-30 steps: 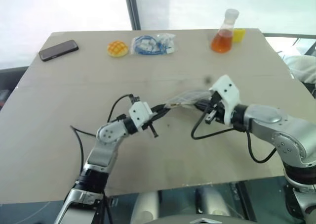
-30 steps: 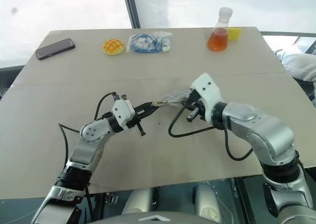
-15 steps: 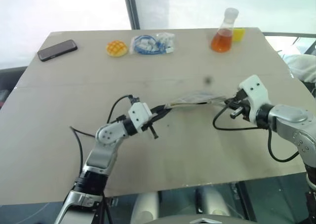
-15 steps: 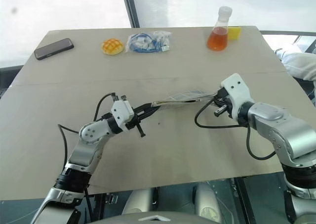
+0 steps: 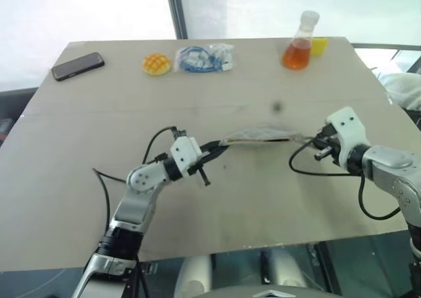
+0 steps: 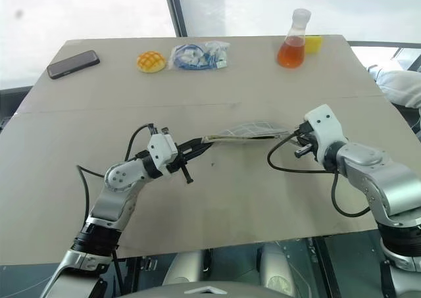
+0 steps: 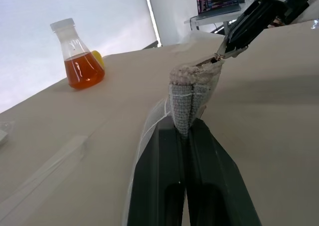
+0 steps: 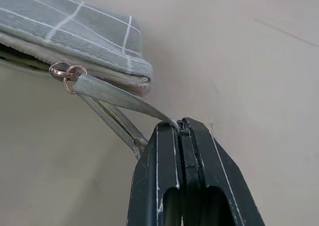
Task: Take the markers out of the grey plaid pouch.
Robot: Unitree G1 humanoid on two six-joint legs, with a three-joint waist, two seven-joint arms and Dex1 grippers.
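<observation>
- Your left end effector (image 5: pixel 214 149) is clamped shut on one short end of the grey plaid pouch (image 5: pixel 258 135); in the left wrist view the woven fabric bunches into a narrow wedge between the two flat black fingers (image 7: pixel 164 186).
- Your right end effector (image 8: pixel 180 125) is pinched fully closed on the pull strap (image 8: pixel 117 99), a thin flat grey-green ribbon doubled into a loop and hung from a small coppery ring (image 8: pixel 64 72) at the pouch's other end.
- The pouch is stretched between your two end effectors near the middle of the surface (image 5: pixel 79 133), lying long, flat and slim. Its cloth is a soft grey weave crossed by a pale grid, with stitched seams along the edge.
- A dark slit runs along the pouch edge beside the ring; you cannot tell from these views how far it is open or what lies inside.
- The surface is a matte, pale beige board with a faint seam across it.
- Along the far edge you have a flat black phone (image 5: pixel 77 66), a round yellow bun-shaped item (image 5: pixel 156 64) with a cross-hatched top, a crinkled clear plastic bag (image 5: pixel 204 58) with blue cable coiled inside, and a conical clear flask (image 5: pixel 297 45) with a white cap and orange liquid, with a small yellow object (image 5: pixel 319 45) just behind it.
</observation>
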